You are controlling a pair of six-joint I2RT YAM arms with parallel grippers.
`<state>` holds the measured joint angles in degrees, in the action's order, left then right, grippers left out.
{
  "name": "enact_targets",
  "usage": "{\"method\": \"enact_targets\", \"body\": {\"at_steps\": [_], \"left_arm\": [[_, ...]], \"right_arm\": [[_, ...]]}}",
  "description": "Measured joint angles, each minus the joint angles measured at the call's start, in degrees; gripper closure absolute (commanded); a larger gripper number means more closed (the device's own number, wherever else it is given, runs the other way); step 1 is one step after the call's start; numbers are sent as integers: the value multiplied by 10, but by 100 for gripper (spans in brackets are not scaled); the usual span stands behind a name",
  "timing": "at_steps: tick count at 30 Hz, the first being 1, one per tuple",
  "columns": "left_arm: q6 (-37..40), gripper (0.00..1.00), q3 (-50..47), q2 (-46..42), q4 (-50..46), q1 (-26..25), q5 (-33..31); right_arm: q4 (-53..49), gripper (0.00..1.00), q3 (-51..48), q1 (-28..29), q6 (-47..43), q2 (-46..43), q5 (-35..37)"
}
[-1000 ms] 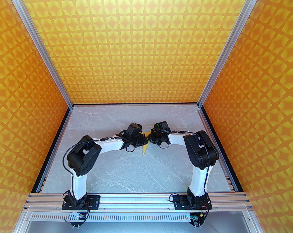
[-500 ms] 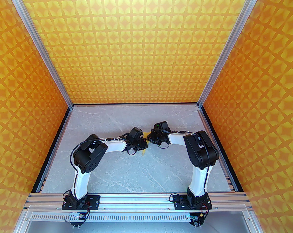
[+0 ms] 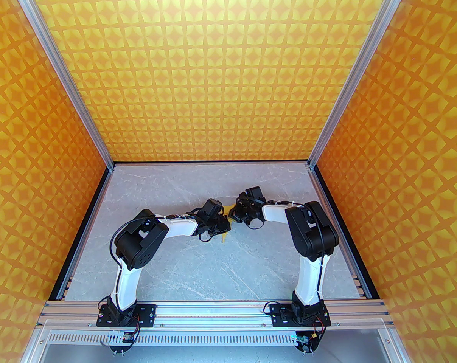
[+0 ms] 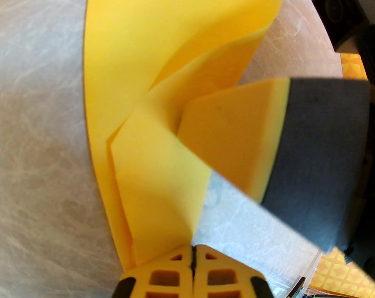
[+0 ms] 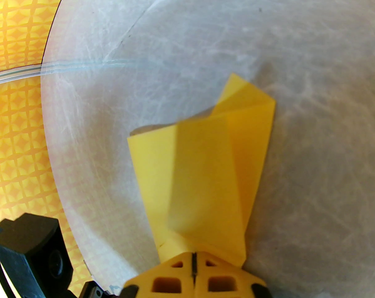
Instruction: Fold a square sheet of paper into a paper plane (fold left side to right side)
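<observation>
**Surface and enclosure.** The table is flat and matt, with a pale grey, marble-veined finish. Walls printed with an orange-yellow star pattern close it in at the back and on both sides. Ribbed aluminium posts run up the two rear corners. An aluminium rail along the near edge carries both arm bases.

**Paper.** The paper lies on the table near its middle, between the two wrists. It is thin, plain, bright yellow and unpatterned. In the left wrist view the paper shows several overlapping layers with sharp creases. One long edge lies flat on the table, and the far flap curls up off it. In the right wrist view the paper is a narrow folded shape, wide at the far end and tapering toward the fingertips.

**Grippers.** The left gripper has yellow lattice fingers closed together, with the tips meeting the near end of the paper. The right gripper is likewise closed, tips at the narrow end. Whether a layer is nipped between either pair cannot be told.

**Obstructions.** From above, both black wrists cover most of the paper. In the left wrist view, the right gripper's yellow-and-black finger lies across the folded layers. A black camera housing sits behind it.
</observation>
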<state>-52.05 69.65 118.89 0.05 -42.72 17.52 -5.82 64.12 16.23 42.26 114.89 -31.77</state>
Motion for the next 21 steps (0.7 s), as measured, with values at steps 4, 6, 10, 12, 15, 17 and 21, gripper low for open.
{"method": "enact_targets", "body": {"at_steps": [4, 6, 10, 12, 15, 17, 21], "left_arm": [[0, 100, 0, 2, 4, 0, 1], [0, 100, 0, 4, 10, 0, 1], [0, 100, -3, 4, 18, 0, 2], [0, 100, -4, 4, 19, 0, 2], [0, 100, -4, 4, 19, 0, 2], [0, 100, -4, 4, 20, 0, 2], [0, 100, -5, 4, 23, 0, 3]], "right_arm": [[-21, 98, 40, -14, -12, 24, -4], [-35, 98, 57, -19, -19, 33, -7], [-59, 98, 98, -29, -30, 57, -12], [-65, 97, 114, -34, -34, 68, -13], [-67, 97, 136, -44, -38, 80, -8], [-67, 97, 149, -54, -40, 89, -5], [-73, 97, 169, -66, -41, 104, -11]]}}
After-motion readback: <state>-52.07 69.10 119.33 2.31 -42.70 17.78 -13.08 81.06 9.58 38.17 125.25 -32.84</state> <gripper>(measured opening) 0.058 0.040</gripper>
